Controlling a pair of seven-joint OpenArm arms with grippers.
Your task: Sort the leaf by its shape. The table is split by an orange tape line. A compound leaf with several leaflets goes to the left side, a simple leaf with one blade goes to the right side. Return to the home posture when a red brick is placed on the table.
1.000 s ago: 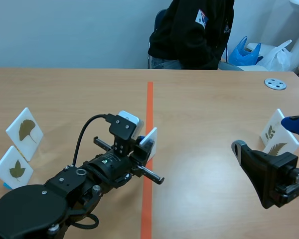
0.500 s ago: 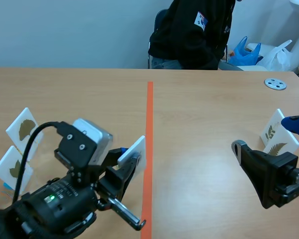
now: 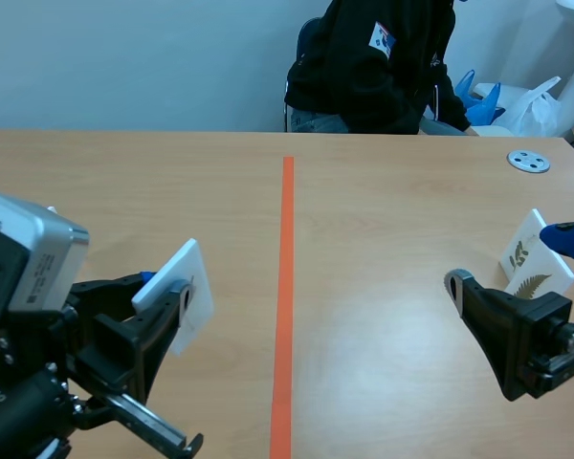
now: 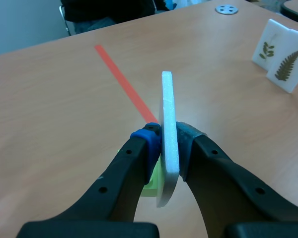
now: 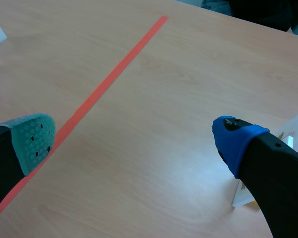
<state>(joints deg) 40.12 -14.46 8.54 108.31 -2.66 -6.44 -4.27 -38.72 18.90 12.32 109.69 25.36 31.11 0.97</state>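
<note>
On the left side of the orange tape line (image 3: 285,287), apparently lifted clear of the surface (image 3: 383,210): one white leaf card (image 3: 180,298), clamped in the left gripper (image 4: 167,144); blue pad (image 4: 146,139) on one face, grey pad (image 4: 188,134) on the other; edge-on in the left wrist view, upright, long axis rising straight out of the gripper; printed face shown in no view, so leaf type not to be told.

Right of the line, near the surface's edge: fern-frond card (image 3: 542,284) and small-leaflet card (image 3: 521,251), standing close together, well apart from the held card.

Low over the right half: right gripper (image 5: 134,141), spread wide, nothing between its pads, just beside the fern-frond card.

Far side: seated person (image 3: 373,67) in dark clothing; small grey disc (image 3: 528,161) on the surface.

Relation governing the coming move: card already in the left gripper and left of the line, tape ahead of it, right arm far off; by judgement, a set-down for the left arm alone, straight down here for a compound leaf, across the line for a simple one.

Risk, by judgement: thin card on a narrow lower edge, liable to topple on release.
</note>
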